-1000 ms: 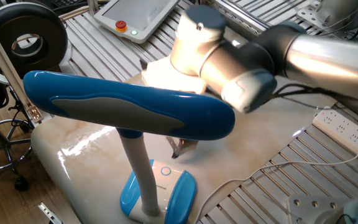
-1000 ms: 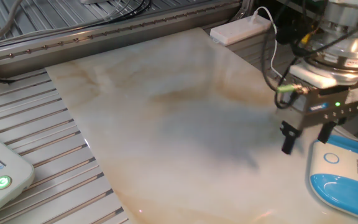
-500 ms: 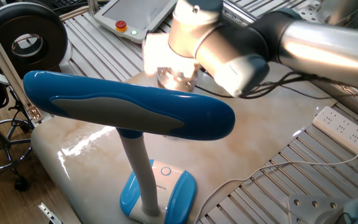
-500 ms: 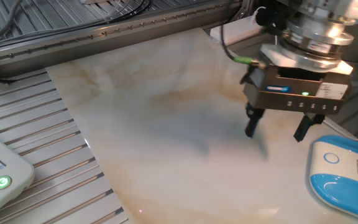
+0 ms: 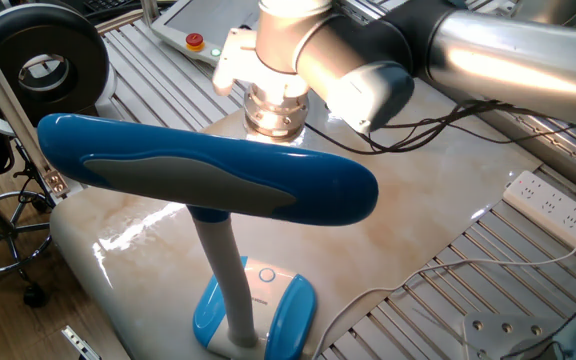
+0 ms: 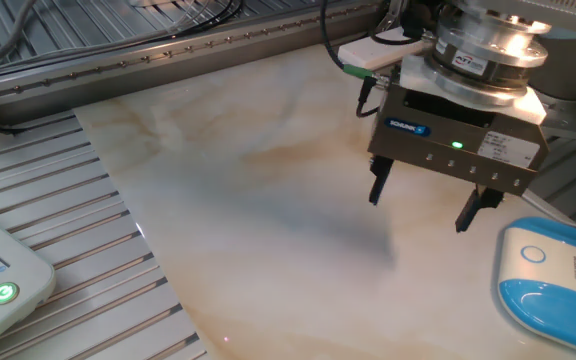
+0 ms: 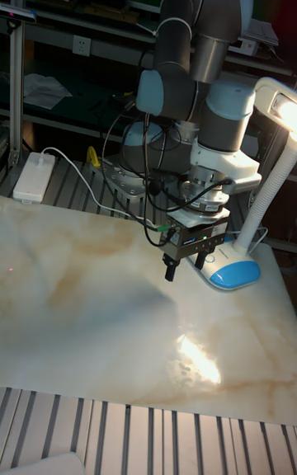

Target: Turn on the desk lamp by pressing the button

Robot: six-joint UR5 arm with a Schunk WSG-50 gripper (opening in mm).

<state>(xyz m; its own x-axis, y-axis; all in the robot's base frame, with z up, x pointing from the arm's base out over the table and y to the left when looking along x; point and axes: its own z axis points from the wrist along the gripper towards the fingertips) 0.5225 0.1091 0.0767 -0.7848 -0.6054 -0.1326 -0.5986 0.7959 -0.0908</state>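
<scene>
The desk lamp's long blue head (image 5: 208,180) fills the front of one fixed view, over its white stalk (image 5: 223,275) and blue-and-white base (image 5: 258,305). The button (image 5: 267,275), round and white with a blue ring, sits on the base panel. In the other fixed view the base (image 6: 558,285) and button (image 6: 535,254) lie at the right edge. My gripper (image 6: 421,198) hangs open and holds nothing, above the marble top, left of the base and apart from it. In the tall fixed view the gripper (image 7: 185,265) is beside the base (image 7: 233,273), and the lamp head (image 7: 282,110) glows bright.
A white pendant (image 5: 213,30) with a red button lies at the back on the slatted table. A power strip (image 5: 553,205) and cables lie to the right. The same white strip (image 6: 388,48) sits behind my wrist. A bright light patch (image 7: 198,359) lies on the marble.
My gripper has risen and moved away from the lamp base, leftward in the other fixed view. Its fingers stayed open. The lamp has not moved.
</scene>
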